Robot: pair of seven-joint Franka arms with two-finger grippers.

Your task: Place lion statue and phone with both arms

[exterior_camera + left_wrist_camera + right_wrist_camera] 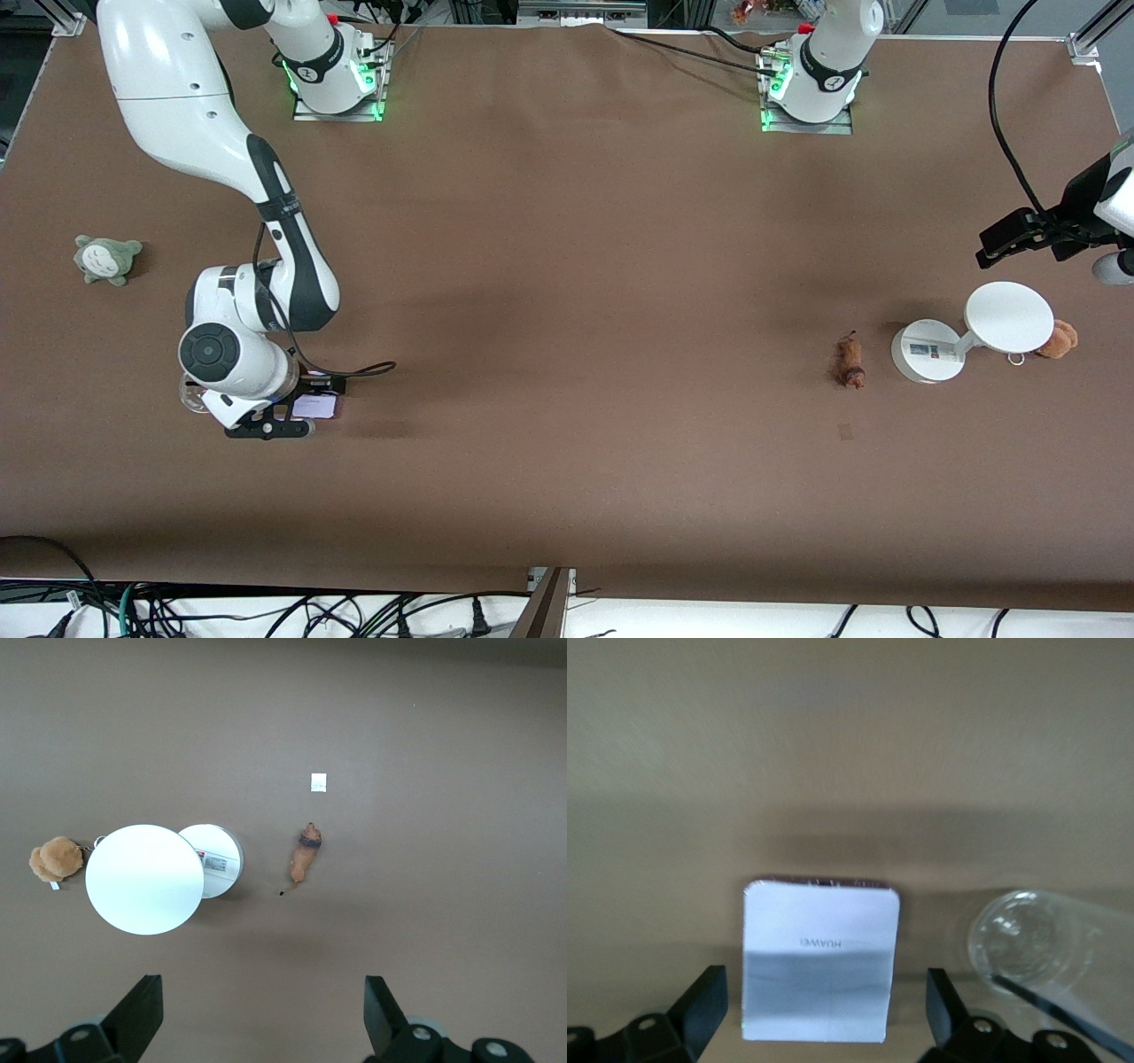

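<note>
Across a brown cloth-covered tabletop (pixel 567 354), the right gripper (pixel 306 416) sits low over a flat lavender-white phone (pixel 819 961) reading "HUAWEI", fingers (pixel 700 1005) spread on both sides. Beside it lies a partly hidden clear plastic cup (pixel 1023 943). Near the round white stand (pixel 966 341) lies the tiny reddish-brown lion statue (pixel 851 360). High above it, the left gripper (pixel 264 1014) hangs with its fingers spread.
</note>
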